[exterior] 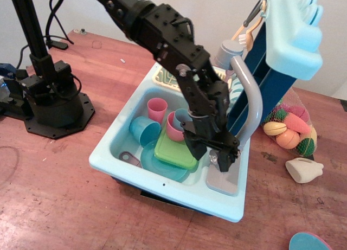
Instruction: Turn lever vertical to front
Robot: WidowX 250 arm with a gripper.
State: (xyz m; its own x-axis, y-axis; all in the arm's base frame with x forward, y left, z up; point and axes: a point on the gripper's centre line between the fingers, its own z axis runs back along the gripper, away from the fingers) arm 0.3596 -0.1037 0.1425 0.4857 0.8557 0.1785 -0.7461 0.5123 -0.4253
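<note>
The toy faucet stands at the right end of the light blue sink (114, 152), with its long curved grey pipe (250, 98) and cylindrical spout head (226, 52). My black gripper (212, 155) is down at the faucet's round base, which it mostly hides. Its two fingers stand apart, one on each side of a small grey piece (213, 159) that looks like the lever. I cannot tell which way the lever points. The grey plate (222, 180) under the base shows just below the gripper.
The sink holds two pink cups (157, 106), two blue cups (143, 130), a green plate (174, 151) and a blue plate (157, 166). A cream dish rack (287, 33) stands at the back. A net bag of toy fruit (293, 128) lies to the right, and a black arm base (51, 106) to the left.
</note>
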